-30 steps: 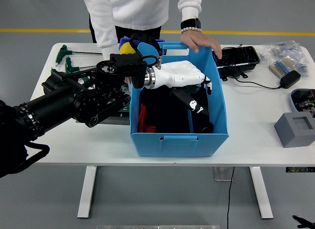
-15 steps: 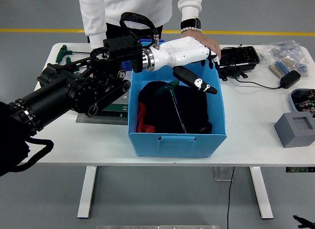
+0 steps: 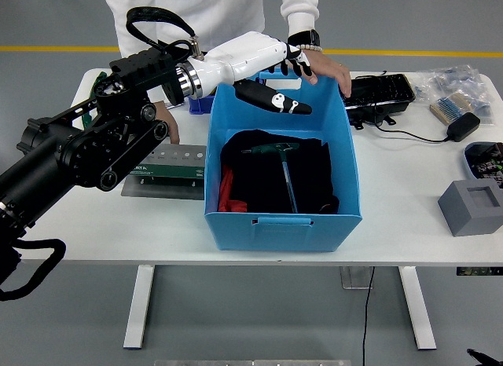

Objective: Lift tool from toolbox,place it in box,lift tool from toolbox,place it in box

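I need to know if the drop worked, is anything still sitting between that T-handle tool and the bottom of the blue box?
Yes: the T-handle tool lies on black fabric that fills the blue box. The left hand is above the far rim, open.

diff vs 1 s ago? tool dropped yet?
Yes. The left robot hand rose out of the blue box and pulled back toward its far-left corner, fingers open. The T-handle tool it let go of lies on the black cloth inside. The person's hand stays on the far rim; box and green toolbox unmoved.
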### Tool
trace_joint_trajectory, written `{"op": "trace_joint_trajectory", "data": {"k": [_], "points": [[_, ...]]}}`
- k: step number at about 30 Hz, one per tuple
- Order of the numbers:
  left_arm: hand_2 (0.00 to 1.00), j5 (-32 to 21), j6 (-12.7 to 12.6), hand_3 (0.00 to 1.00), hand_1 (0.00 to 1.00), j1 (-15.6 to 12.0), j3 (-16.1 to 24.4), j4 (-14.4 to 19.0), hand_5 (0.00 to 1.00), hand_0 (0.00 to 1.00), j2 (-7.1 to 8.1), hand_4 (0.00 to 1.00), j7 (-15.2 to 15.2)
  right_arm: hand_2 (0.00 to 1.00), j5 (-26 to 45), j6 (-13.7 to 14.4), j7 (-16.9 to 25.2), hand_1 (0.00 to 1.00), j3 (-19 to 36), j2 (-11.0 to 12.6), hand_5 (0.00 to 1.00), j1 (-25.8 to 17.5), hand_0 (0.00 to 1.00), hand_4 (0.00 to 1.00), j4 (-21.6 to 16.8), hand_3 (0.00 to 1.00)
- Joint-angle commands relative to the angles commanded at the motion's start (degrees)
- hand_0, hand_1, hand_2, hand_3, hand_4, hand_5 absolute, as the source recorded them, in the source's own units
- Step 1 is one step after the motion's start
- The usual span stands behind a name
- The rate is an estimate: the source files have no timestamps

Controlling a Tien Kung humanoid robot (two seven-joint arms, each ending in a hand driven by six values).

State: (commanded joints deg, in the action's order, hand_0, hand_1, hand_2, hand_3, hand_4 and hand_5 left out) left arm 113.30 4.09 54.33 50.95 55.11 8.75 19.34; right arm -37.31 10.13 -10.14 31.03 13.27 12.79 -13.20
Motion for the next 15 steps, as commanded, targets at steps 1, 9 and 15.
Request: {"op": "trace_joint_trajectory", "data": {"k": [1,9,15], "points": [[0.618,0.02,0.19,0.692,0.539,-1.32,1.73,1.02,0.945,0.399,0.68,0.998,-0.54,0.670,-0.04,0.00,0.00,0.603,0.04,-0.05,0.651,-0.08,0.618,0.779,0.02,0.544],[0.617,3.23,1.07,0.690,0.556,-12.72,17.35,7.03,0.941,0.407,4.84,0.998,-3.91,0.670,0.05,0.12,0.22,0.602,0.08,-0.35,0.650,-0.59,0.619,0.778,0.15,0.545],[0.625,2.84,-0.19,0.690,0.556,-21.45,29.19,9.36,0.930,0.415,4.23,0.998,-8.32,0.671,-0.54,0.15,0.15,0.602,0.48,-0.65,0.651,-0.95,0.619,0.778,0.20,0.544]]}}
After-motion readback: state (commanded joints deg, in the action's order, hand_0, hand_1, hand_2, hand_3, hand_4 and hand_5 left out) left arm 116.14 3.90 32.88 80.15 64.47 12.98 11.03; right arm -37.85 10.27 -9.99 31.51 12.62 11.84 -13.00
